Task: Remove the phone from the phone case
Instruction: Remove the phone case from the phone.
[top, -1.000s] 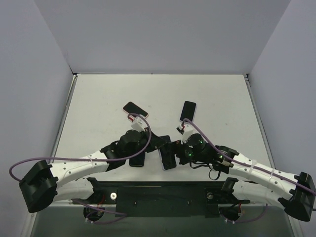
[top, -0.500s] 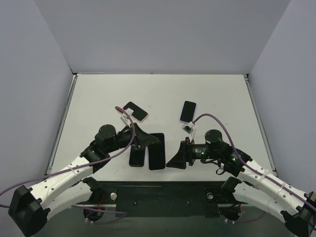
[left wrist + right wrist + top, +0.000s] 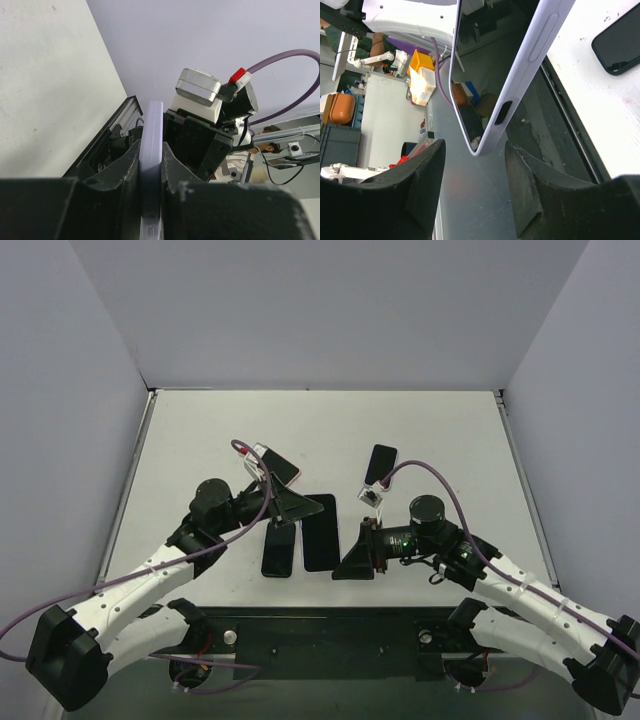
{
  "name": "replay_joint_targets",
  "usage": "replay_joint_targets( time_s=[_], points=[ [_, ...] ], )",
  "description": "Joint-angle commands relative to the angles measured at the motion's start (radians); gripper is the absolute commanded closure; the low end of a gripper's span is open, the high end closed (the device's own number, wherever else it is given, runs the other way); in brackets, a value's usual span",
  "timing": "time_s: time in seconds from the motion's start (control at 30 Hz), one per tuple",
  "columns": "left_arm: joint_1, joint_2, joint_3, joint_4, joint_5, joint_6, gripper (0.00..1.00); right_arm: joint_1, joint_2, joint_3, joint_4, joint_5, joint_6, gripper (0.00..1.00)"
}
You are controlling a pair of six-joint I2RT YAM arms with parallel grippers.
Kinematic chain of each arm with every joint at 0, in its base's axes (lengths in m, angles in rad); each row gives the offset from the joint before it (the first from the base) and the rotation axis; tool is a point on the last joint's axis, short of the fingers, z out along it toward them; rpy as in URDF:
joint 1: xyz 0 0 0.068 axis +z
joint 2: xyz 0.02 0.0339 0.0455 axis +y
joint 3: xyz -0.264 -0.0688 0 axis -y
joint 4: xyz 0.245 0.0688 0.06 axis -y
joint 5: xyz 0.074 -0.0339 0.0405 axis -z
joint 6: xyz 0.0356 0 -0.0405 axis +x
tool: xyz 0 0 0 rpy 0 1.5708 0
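While edge-on in left hand (image 3: pixel 151 156), phone case (image 3: pixel 151 125) just beyond right hand (image 3: pixel 475 148).

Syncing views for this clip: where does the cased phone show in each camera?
Top external: cased phone at centre, between the arms.
Left wrist: its lavender edge at bottom centre, clamped in the left gripper.
Right wrist: slanting from top right to centre.
Shared landmark: the white table.

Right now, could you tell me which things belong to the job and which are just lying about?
Job: lavender-cased black phone; left gripper clamped on it; right gripper open around its corner.
Lying about: black phone flat on the table; red-cased phone; pale-cased phone.
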Motion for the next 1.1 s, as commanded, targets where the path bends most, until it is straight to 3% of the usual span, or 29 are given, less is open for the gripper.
replay_joint_targets(
  time_s=[0.0, 0.03, 0.1, 0.13, 0.27, 0.3, 0.33, 0.37, 0.47, 0.53, 0.6, 0.77, 0.87, 0.93, 1.07],
  points=[
    [0.055, 0.041, 0.108, 0.178, 0.091, -0.086, 1.0, -0.001, 0.099, 0.105, 0.127, -0.029, 0.018, 0.55],
    [0.061, 0.05, 0.121, 0.193, 0.098, -0.1, 1.0, 0.001, 0.119, 0.136, 0.154, -0.028, 0.032, 0.59],
    [0.08, 0.073, 0.134, 0.213, 0.124, -0.106, 1.0, -0.001, 0.185, 0.179, 0.176, -0.01, 0.041, 0.81],
    [0.093, 0.085, 0.145, 0.199, 0.135, -0.099, 1.0, -0.013, 0.217, 0.19, 0.171, 0.006, 0.039, 1.0],
    [0.139, 0.092, 0.177, 0.064, 0.108, -0.05, 0.97, -0.048, 0.264, 0.222, 0.197, 0.05, 0.071, 1.0],
    [0.153, 0.088, 0.17, 0.042, 0.1, -0.063, 0.86, -0.055, 0.265, 0.225, 0.214, 0.052, 0.079, 1.0],
    [0.155, 0.085, 0.152, 0.04, 0.074, -0.074, 0.64, -0.064, 0.274, 0.231, 0.222, 0.046, 0.088, 1.0],
    [0.155, 0.081, 0.144, 0.052, 0.059, -0.085, 0.56, -0.067, 0.281, 0.244, 0.228, 0.029, 0.09, 1.0],
    [0.153, 0.081, 0.113, 0.078, 0.048, -0.091, 0.53, -0.076, 0.303, 0.27, 0.245, -0.028, 0.104, 1.0],
    [0.153, 0.085, 0.108, 0.093, 0.051, -0.094, 0.54, -0.079, 0.322, 0.296, 0.218, -0.063, 0.099, 1.0],
    [0.153, 0.098, 0.114, 0.093, 0.059, -0.093, 0.62, -0.085, 0.334, 0.306, 0.21, -0.084, 0.095, 1.0],
    [0.156, 0.165, 0.165, 0.15, 0.126, -0.126, 1.0, -0.088, 0.325, 0.31, 0.217, -0.132, 0.066, 1.0],
    [0.188, 0.228, 0.193, 0.208, 0.204, -0.288, 1.0, -0.075, 0.272, 0.325, 0.045, -0.135, -0.129, 1.0],
    [0.198, 0.303, 0.19, 0.359, 0.302, -0.403, 1.0, -0.036, 0.218, 0.354, -0.072, -0.068, -0.314, 1.0],
    [0.189, 0.331, 0.194, 0.457, 0.309, -0.507, 1.0, 0.101, 0.236, 0.514, -0.28, 0.082, -0.516, 1.0]
  ],
)
